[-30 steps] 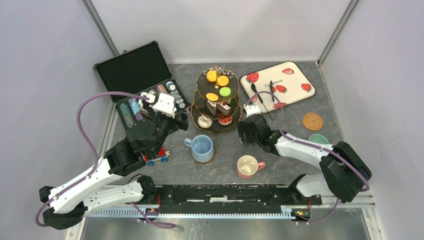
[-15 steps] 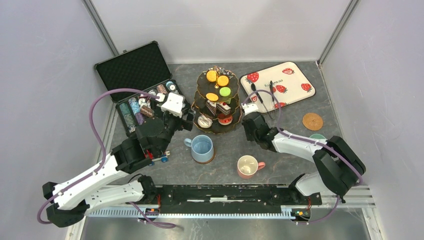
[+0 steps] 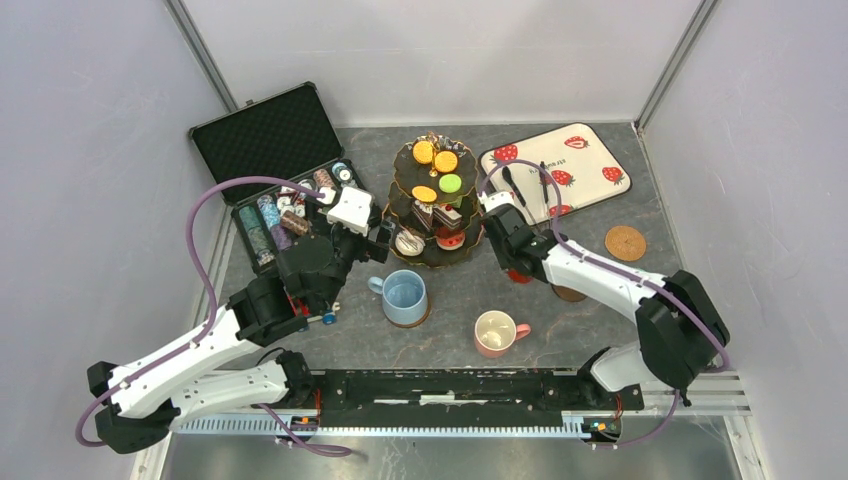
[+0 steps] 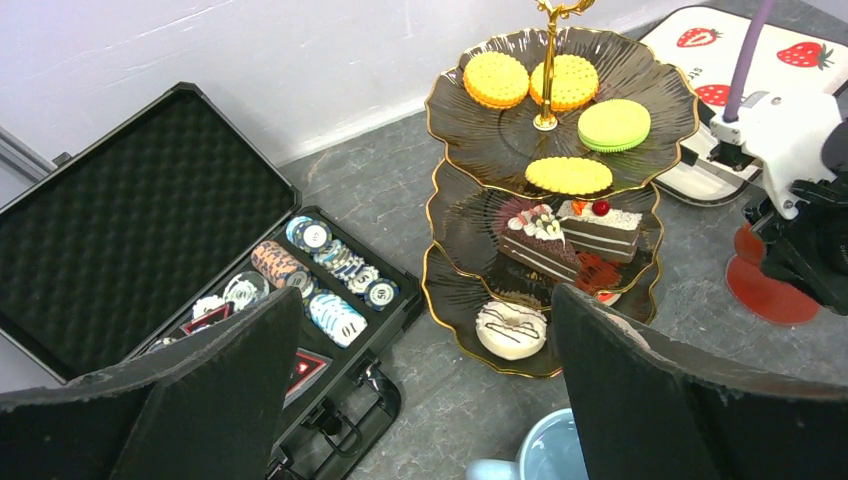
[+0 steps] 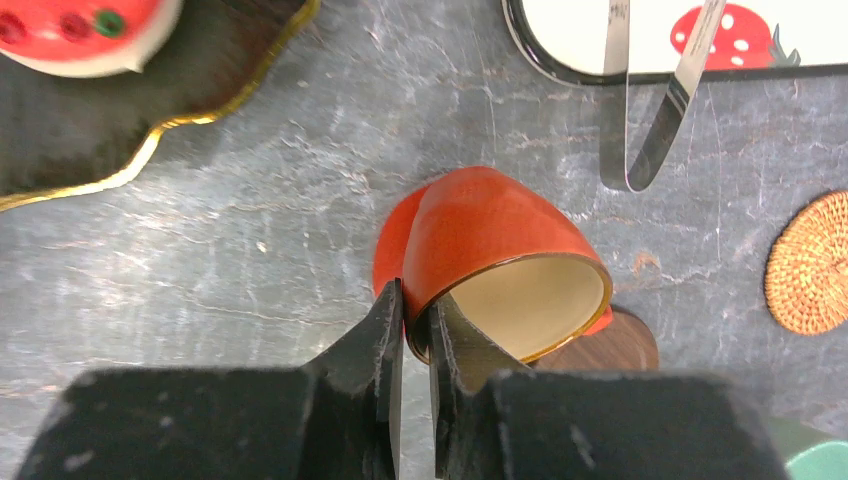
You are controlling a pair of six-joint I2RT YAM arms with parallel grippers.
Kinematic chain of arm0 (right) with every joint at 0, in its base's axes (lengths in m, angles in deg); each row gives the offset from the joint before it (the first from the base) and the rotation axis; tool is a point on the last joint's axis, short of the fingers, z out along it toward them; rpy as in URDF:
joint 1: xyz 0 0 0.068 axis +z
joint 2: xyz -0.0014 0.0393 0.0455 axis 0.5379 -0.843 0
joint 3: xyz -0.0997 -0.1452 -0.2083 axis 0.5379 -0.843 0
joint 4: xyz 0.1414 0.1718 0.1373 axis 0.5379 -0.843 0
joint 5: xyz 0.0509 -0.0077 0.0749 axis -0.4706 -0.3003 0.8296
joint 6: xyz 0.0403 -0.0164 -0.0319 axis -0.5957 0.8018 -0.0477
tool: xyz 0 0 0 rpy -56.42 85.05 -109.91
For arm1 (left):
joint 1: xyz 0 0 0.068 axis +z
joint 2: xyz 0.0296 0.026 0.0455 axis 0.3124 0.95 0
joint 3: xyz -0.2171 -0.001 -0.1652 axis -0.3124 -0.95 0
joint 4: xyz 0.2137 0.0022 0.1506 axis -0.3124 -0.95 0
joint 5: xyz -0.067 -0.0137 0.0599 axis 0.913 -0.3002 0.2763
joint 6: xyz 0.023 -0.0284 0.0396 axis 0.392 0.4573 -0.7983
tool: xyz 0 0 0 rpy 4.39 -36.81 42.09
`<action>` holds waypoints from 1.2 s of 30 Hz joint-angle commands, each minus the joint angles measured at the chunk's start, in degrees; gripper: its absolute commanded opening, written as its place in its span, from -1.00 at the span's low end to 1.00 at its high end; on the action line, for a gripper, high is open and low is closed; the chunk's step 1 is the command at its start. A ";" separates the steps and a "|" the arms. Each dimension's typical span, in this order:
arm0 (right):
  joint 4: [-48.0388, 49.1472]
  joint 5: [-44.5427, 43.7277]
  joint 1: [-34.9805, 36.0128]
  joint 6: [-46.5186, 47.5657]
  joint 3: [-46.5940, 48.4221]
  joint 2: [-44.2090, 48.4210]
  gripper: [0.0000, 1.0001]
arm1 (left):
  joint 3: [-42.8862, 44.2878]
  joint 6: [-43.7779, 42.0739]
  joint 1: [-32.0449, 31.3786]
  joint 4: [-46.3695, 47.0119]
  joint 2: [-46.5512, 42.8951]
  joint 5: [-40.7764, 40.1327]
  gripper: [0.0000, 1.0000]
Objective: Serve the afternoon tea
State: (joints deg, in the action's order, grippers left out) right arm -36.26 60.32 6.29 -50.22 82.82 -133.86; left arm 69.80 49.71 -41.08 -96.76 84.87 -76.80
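The dark three-tier gold-rimmed stand (image 3: 435,205) (image 4: 545,200) holds macarons, cake slices and a white donut (image 4: 511,328). Just right of it, my right gripper (image 3: 512,258) (image 5: 412,300) is shut on the rim of a small orange-red cup (image 5: 490,240) with a cream inside. The cup is tilted over a red coaster (image 5: 392,245). My left gripper (image 3: 383,240) (image 4: 430,400) hangs open and empty over bare table left of the stand, behind the blue mug (image 3: 405,297) (image 4: 550,460). The pink mug (image 3: 495,333) stands near the front.
An open black case of poker chips (image 3: 275,170) (image 4: 150,230) lies at the left. A strawberry tray (image 3: 555,170) carries tongs (image 3: 525,195) (image 5: 650,130). A woven coaster (image 3: 625,242) (image 5: 808,265) and a dark wooden coaster (image 3: 570,293) (image 5: 620,345) lie to the right. The red toy car (image 3: 315,318) shows under the left arm.
My right gripper has closed on the cup's rim and swung back toward the stand. The left arm has moved right, closer to the stand, still open.
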 commanded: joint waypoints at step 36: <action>-14.87 4.52 -3.44 4.87 10.07 -10.00 -0.33 | -0.87 -0.44 -0.18 3.25 0.54 0.49 1.00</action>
State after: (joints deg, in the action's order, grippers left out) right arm -51.89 65.61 2.74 -45.63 91.50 -144.73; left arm 69.01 49.71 -41.08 -96.25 85.61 -76.71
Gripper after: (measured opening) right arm 0.288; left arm 0.996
